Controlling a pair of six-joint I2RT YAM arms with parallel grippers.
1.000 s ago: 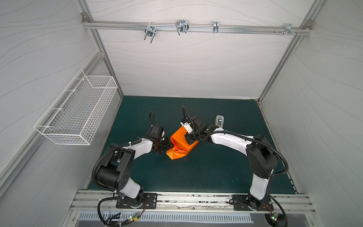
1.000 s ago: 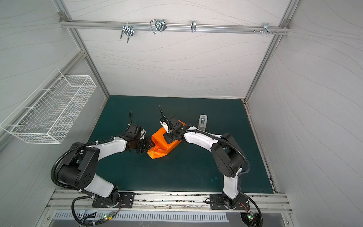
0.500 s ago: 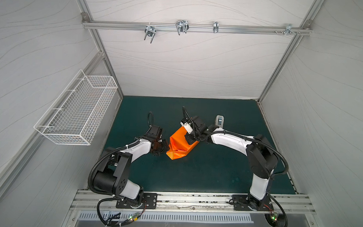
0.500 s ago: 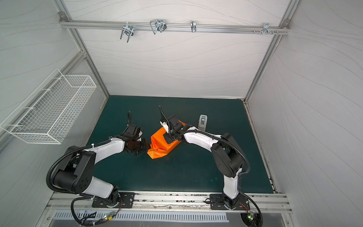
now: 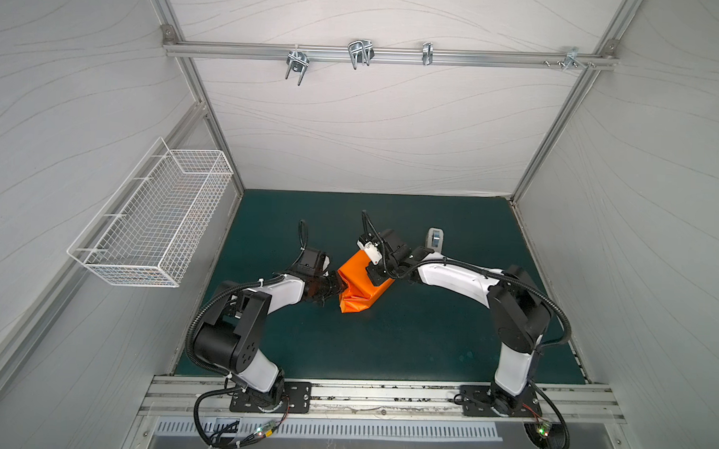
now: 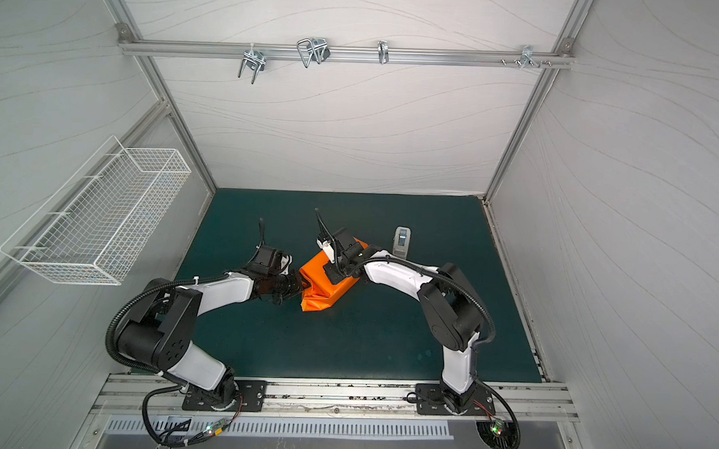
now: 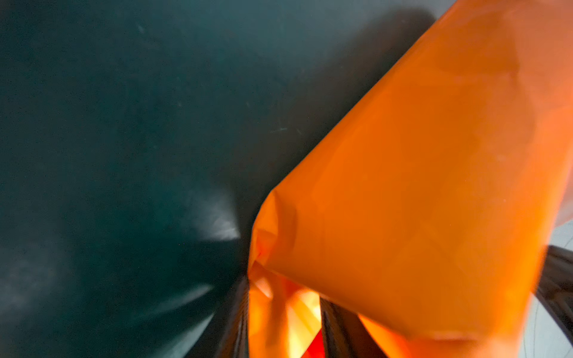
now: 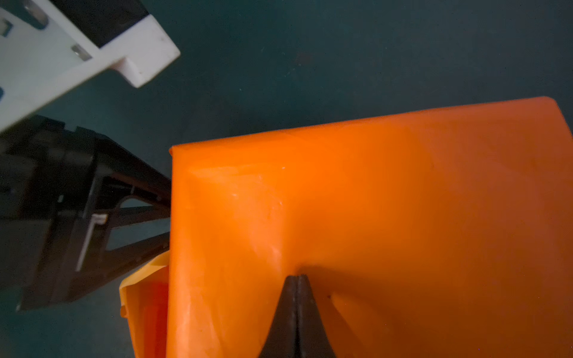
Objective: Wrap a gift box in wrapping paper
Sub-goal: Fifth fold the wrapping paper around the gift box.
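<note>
Pressing with right gripper [image 8: 297, 279], tips together, on top face of wrapping paper [image 8: 387, 201]. Our left gripper [image 7: 283, 291] sits at paper's end: fingers [image 7: 238, 310] apart, loose fold between them; whether it is pinched we cannot tell. Paper lies as boxy orange bundle on green mat [image 5: 387, 337], between both arms in both top views. Gift box hidden from us. Tape dispenser [image 5: 434, 238] stands near, apart from paper.

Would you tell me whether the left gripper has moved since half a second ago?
Yes. The left gripper has moved up to the wrapping paper, away from the wire basket, in both top views.
</note>
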